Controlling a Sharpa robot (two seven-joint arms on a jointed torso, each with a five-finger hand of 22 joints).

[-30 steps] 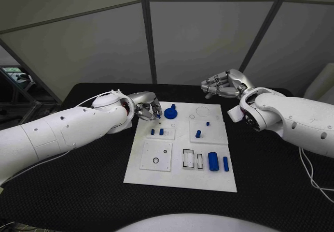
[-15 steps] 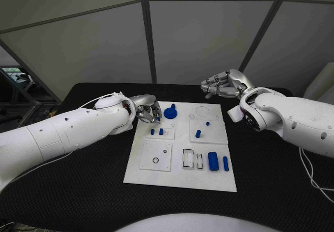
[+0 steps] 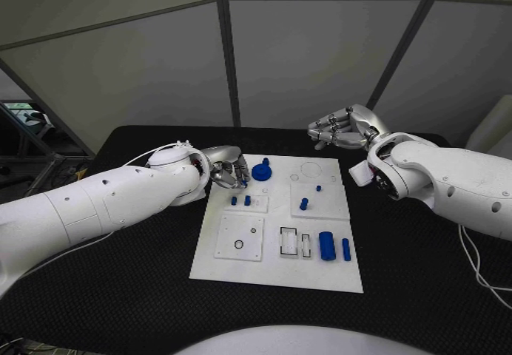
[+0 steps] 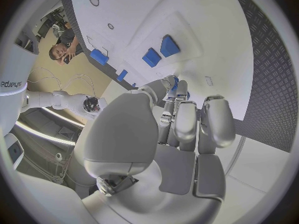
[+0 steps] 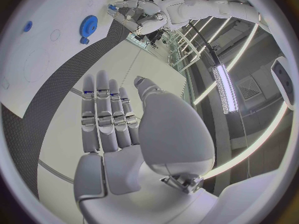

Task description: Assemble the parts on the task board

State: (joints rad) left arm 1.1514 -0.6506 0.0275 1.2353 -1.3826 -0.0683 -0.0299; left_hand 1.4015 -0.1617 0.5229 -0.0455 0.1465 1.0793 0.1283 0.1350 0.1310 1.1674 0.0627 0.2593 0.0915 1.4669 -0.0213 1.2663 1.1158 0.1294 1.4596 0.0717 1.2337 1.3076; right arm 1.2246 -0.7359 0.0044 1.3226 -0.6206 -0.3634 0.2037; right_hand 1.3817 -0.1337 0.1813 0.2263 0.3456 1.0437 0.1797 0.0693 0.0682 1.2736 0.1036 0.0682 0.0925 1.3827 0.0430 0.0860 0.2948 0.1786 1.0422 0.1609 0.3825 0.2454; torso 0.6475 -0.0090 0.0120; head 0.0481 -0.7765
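The left hand (image 3: 228, 172) hovers with a small blue peg in its curled fingers beside two blue pegs (image 3: 241, 200) standing on the task board (image 3: 280, 262). The right hand (image 3: 343, 127) waits, loosely curled and empty, past the board's far edge. Next likely calls for placing the held peg.

black table (image 3: 128, 281), grey wall panels (image 3: 299, 59) behind it.

Glossy white rounded arms, silver jointed left robot hand (image 3: 226, 171), thin white cable (image 3: 149, 150)
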